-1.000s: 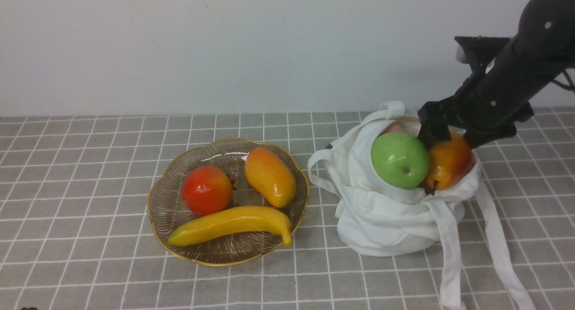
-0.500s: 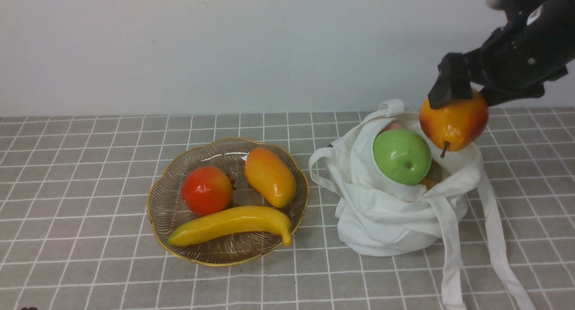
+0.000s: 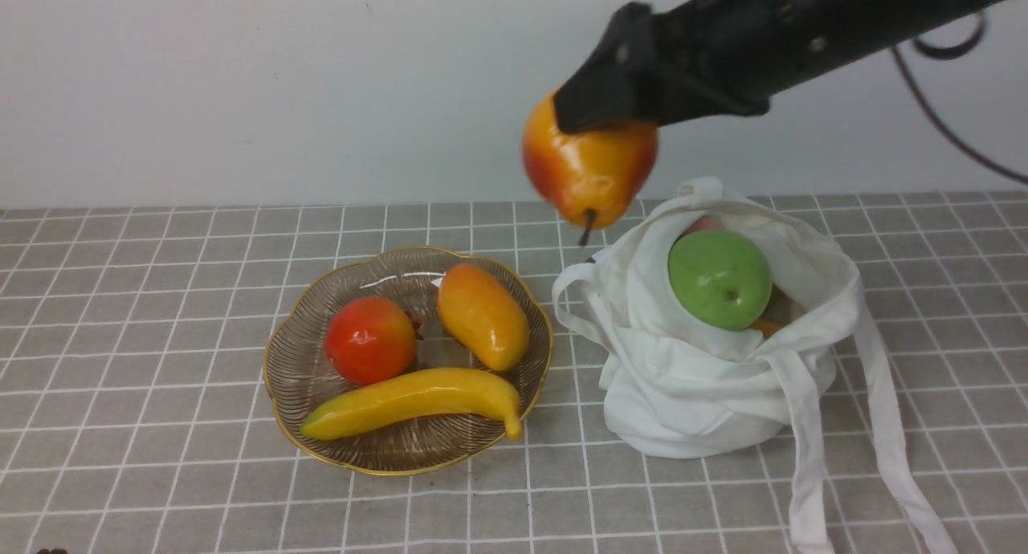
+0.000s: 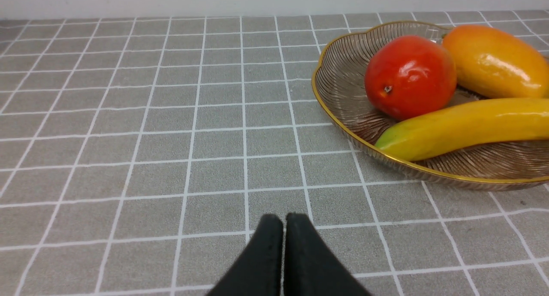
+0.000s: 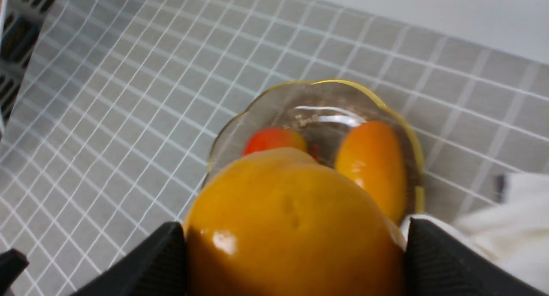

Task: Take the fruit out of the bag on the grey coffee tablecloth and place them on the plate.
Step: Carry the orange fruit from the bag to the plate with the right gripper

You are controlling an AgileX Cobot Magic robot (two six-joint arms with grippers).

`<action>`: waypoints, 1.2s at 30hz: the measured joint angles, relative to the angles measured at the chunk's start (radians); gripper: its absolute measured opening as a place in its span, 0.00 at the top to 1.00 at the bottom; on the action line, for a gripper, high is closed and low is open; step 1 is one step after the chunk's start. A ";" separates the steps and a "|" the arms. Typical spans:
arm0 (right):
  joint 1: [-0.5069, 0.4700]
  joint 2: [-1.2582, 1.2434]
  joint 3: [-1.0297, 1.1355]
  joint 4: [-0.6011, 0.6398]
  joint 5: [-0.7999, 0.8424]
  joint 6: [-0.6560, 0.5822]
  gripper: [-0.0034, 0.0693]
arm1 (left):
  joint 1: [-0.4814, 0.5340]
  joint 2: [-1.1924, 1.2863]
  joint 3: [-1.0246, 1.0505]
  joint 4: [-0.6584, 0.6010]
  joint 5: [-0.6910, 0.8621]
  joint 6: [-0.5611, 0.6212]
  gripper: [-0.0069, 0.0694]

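Black right gripper [image 3: 606, 108] clamps a glossy round orange-yellow plastic fruit [image 3: 589, 169], stem down, in the air between the ribbed brownish glass plate [image 3: 377, 451] and white cloth bag [image 3: 683, 393]; left gripper [image 4: 283, 227] has jaws pressed together

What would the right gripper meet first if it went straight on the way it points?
Probably the plate, near the red fruit and mango: the right wrist view looks straight at them past the held fruit. Depth is unclear.

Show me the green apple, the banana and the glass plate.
glossy green plastic apple [image 3: 717, 277], front view, its rounded front
long yellow plastic banana [image 3: 409, 400], front view, mid-length
ribbed brownish glass plate [image 3: 291, 369], front view, bare left wall
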 joint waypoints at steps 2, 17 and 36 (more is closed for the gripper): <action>0.063 0.047 -0.001 -0.017 -0.038 -0.002 0.14 | 0.000 0.000 0.000 0.000 0.000 0.000 0.92; 0.211 0.356 -0.001 -0.135 -0.332 -0.007 0.14 | 0.000 0.000 0.000 0.000 0.000 0.000 0.92; 0.212 0.432 -0.007 -0.067 -0.475 -0.014 0.00 | 0.000 0.000 0.000 0.000 0.000 0.000 0.92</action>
